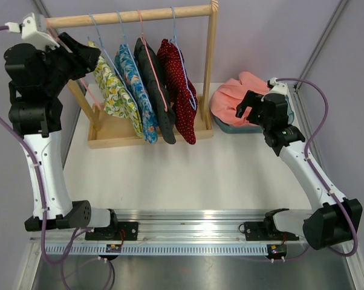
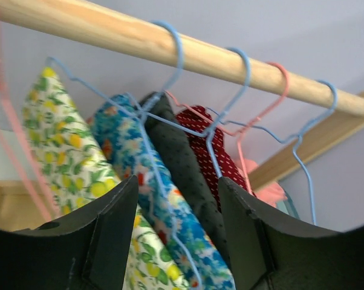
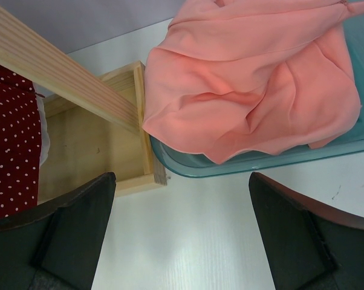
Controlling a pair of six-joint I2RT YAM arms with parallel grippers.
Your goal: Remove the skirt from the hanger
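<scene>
Four skirts hang on wire hangers from the wooden rod (image 1: 127, 16): lemon print (image 1: 115, 90), blue floral (image 1: 138, 90), black dotted (image 1: 153, 84) and red dotted (image 1: 179, 84). An empty pink hanger (image 1: 79, 81) hangs at the rod's left end. My left gripper (image 1: 91, 57) is raised beside it, open and gripping nothing. In the left wrist view the lemon skirt (image 2: 67, 145) and floral skirt (image 2: 170, 211) show beyond the open left gripper (image 2: 177, 181). My right gripper (image 1: 243, 106) hovers open over the table. A pink skirt (image 3: 254, 84) lies ahead of the right gripper (image 3: 182, 176).
The pink skirt fills a blue bin (image 3: 260, 160) at the back right, beside the rack's right post (image 1: 211, 66). The rack stands on a wooden tray base (image 1: 109, 136) at the back of the white table (image 1: 188, 175).
</scene>
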